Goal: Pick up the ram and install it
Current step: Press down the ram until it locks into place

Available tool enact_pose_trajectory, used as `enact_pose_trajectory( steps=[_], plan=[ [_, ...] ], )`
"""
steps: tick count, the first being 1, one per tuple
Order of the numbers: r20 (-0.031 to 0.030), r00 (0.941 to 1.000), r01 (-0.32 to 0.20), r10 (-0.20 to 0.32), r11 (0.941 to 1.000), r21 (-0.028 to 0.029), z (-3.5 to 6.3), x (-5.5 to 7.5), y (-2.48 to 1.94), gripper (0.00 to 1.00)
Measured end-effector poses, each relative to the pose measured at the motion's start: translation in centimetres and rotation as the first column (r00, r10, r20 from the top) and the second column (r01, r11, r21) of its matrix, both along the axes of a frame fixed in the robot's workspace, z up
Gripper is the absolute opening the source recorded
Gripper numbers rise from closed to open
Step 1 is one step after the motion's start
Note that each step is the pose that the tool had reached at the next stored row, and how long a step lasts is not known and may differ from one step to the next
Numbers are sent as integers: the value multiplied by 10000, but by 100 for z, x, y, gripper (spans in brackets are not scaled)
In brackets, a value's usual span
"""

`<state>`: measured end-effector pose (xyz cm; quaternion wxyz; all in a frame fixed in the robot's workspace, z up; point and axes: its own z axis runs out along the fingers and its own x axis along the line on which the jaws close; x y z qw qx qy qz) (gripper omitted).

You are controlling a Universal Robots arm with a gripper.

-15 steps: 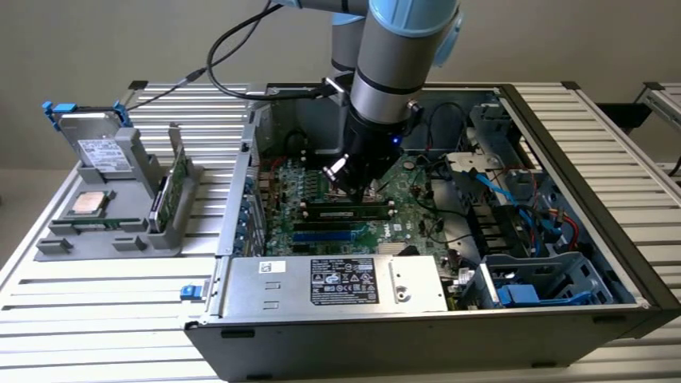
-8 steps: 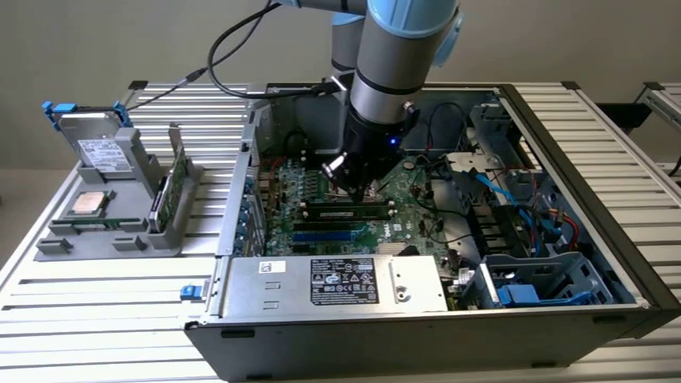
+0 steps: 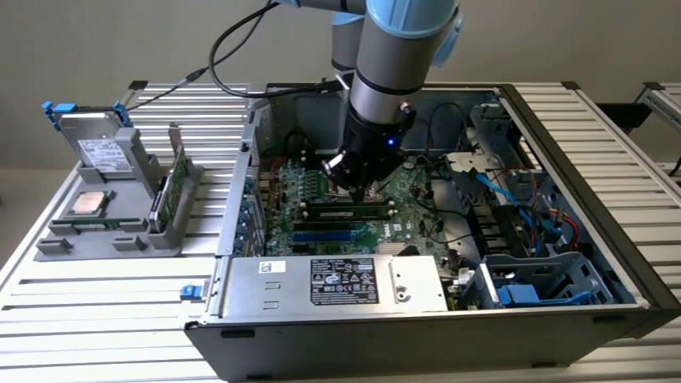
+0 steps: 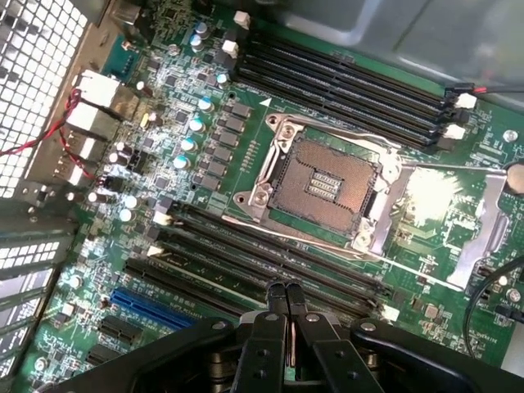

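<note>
The ram (image 3: 346, 212), a slim dark-green strip with black chips and a small white label, stands on edge in a black slot on the motherboard (image 3: 399, 199) inside the open computer case. My gripper (image 3: 356, 190) hangs right over it with its fingertips at the strip's top edge. In the wrist view my gripper (image 4: 286, 290) is shut, both fingers pressed together with nothing between them, directly above the row of black memory slots (image 4: 246, 254). Whether the tips touch the ram I cannot tell.
The bare processor socket (image 4: 323, 180) lies just beyond the slots. A silver power supply (image 3: 330, 283) fills the case's front. Cables and a drive cage (image 3: 543, 279) crowd the exterior view's right. Left of the case, a grey rack (image 3: 107, 231) holds a green card (image 3: 171, 191), a processor chip (image 3: 91, 204) and a drive (image 3: 101, 148).
</note>
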<state>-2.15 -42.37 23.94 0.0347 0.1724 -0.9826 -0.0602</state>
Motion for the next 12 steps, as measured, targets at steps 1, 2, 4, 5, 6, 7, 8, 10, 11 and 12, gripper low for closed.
enact_pose_trajectory(
  steps=[1, 2, 4, 5, 6, 7, 8, 10, 11, 12],
  plan=[
    [-1, 10000, 96, -96, 10000, -10, 0, 0, 0, 10],
    [-2, 9998, 188, -188, 9998, -20, 0, 0, 0, 10],
    [-7, 9993, 366, -366, 9993, -49, 1, 0, -1, 10],
    [-8, 9989, 460, -460, 9989, -62, 0, 0, 0, 10],
    [-10, 9985, 546, -546, 9985, -75, 0, 0, 0, 10],
    [-11, 9980, 632, -632, 9980, -87, 0, 0, 0, 10],
    [-13, 9974, 727, -727, 9973, -100, 0, 0, 0, 10],
    [-15, 9959, 907, -907, 9958, -120, 0, 0, 0, 10],
    [-16, 9950, 1003, -1003, 9949, -129, 0, 0, 0, 10],
    [-17, 9940, 1095, -1095, 9939, -139, 0, 0, 0, 10]
  ],
)
